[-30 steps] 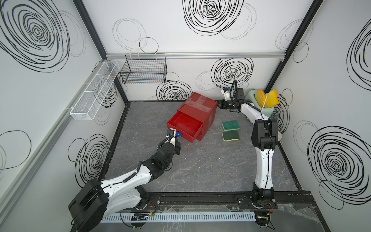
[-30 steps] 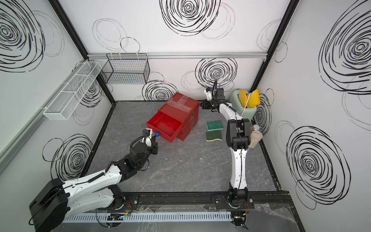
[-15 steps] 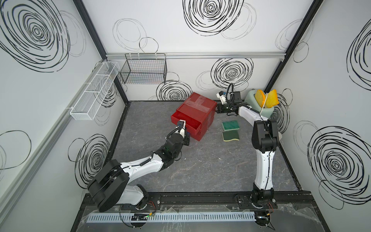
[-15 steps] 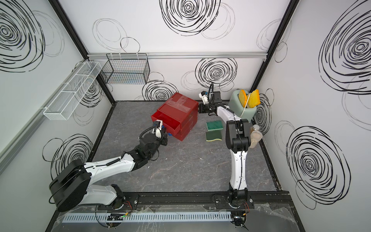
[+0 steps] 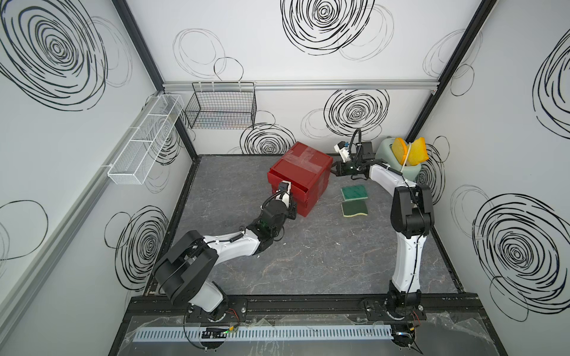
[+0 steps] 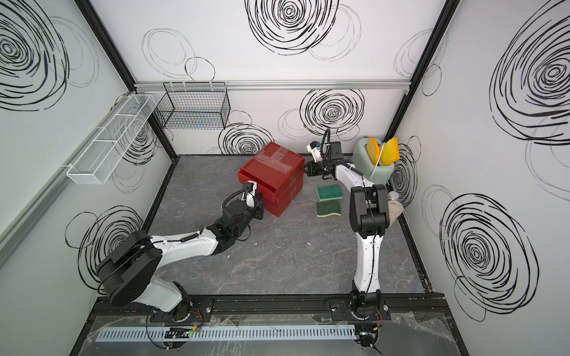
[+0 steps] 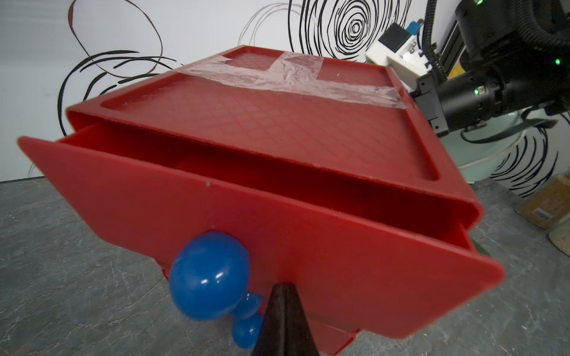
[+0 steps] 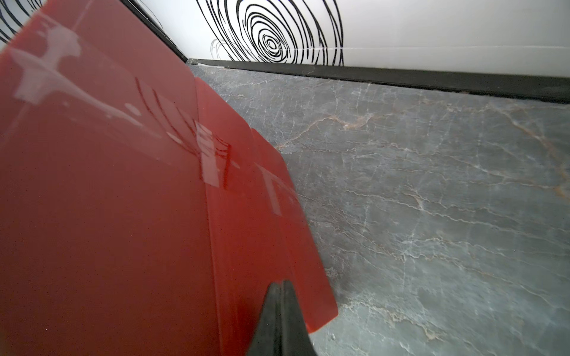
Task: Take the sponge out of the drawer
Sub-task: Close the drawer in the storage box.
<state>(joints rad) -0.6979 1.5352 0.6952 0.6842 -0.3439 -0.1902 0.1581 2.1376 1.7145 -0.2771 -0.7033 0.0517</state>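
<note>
The red drawer cabinet [image 5: 300, 166] [image 6: 271, 168] stands at the back middle of the table. Its top drawer [image 7: 216, 209] is out only a narrow slot, and no sponge shows inside it. My left gripper [image 7: 283, 285] [image 5: 292, 212] is shut, tips against the drawer front next to the blue knob [image 7: 209, 274]. My right gripper [image 8: 280, 282] [image 5: 334, 170] is shut and touches the cabinet's right side near its back corner. Two green sponges [image 5: 354, 192] [image 5: 354, 208] lie on the table right of the cabinet, seen in both top views.
A pale green holder [image 5: 410, 169] with yellow pieces stands in the back right corner, a jar [image 6: 393, 203] beside the right arm. A black wire basket [image 5: 222, 108] and a white wire rack [image 5: 145, 138] hang on the walls.
The top drawer, wide open a second ago, has been pushed nearly in by my left gripper. My right gripper has come up against the cabinet's right side.
</note>
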